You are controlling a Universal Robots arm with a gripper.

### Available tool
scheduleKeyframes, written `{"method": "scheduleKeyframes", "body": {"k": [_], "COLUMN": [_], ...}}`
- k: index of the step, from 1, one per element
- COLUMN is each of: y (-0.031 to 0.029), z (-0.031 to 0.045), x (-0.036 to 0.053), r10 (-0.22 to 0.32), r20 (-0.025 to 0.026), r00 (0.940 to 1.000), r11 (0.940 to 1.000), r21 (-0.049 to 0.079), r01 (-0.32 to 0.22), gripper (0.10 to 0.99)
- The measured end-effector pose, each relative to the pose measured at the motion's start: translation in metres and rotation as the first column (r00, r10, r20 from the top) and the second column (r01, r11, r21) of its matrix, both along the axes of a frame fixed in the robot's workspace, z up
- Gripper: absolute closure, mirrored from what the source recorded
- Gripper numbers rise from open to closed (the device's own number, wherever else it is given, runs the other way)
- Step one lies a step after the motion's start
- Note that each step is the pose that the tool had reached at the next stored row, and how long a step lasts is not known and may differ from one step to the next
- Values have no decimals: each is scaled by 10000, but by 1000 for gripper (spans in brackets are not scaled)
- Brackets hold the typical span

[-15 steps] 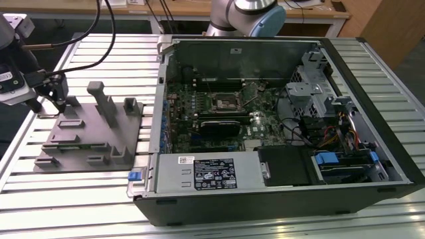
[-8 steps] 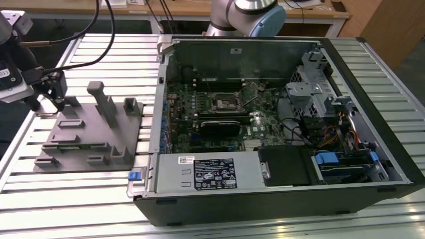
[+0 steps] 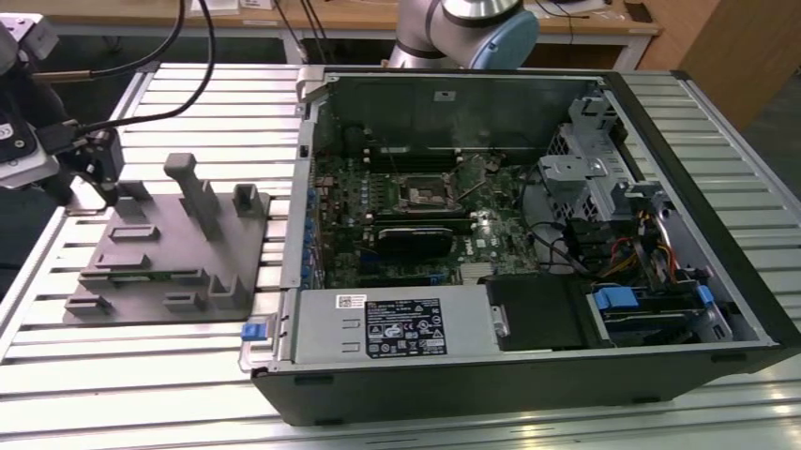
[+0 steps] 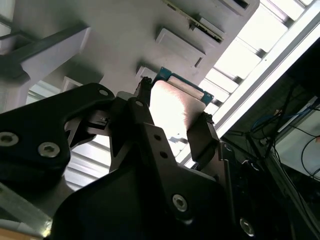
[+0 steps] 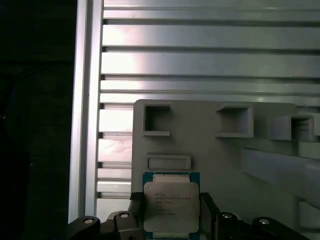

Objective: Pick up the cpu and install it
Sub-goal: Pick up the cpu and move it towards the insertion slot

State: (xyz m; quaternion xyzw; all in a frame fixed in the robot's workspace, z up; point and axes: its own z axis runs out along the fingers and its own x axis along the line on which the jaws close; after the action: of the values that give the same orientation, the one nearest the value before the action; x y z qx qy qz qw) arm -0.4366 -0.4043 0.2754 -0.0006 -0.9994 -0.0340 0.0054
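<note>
The cpu point(image 5: 171, 206), a small square chip with a pale metal top and a green-blue rim, sits between my gripper's point(image 5: 171, 199) two black fingers in both wrist views. The fingers press against its opposite edges, so the gripper point(image 4: 175, 105) is shut on the cpu point(image 4: 172, 112). Just behind it lies the grey tray point(image 5: 225, 160). In the exterior view the gripper point(image 3: 111, 195) hangs over the tray's point(image 3: 163, 281) far corner at the exterior view's left. The metal-framed socket point(image 3: 423, 195) lies on the motherboard inside the open computer case point(image 3: 526, 375).
The tray carries upright posts point(image 3: 198, 187) and low blocks. A black rectangular block point(image 3: 423, 239) sits just in front of the socket, with cables and drive cages point(image 3: 601, 178) to the exterior view's right. Everything rests on a slatted aluminium table point(image 3: 150, 375). Black cables point(image 3: 163, 56) trail from the arm.
</note>
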Motion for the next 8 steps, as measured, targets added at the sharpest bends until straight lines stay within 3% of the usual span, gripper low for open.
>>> {"method": "scheduleKeyframes", "body": {"k": [8], "y": [0], "z": [114], "x": [0], "r10": [0], "r20": [0], "r00": [10000], "r11": [10000], "r21": [0], "r01": [0], "gripper": [545]}}
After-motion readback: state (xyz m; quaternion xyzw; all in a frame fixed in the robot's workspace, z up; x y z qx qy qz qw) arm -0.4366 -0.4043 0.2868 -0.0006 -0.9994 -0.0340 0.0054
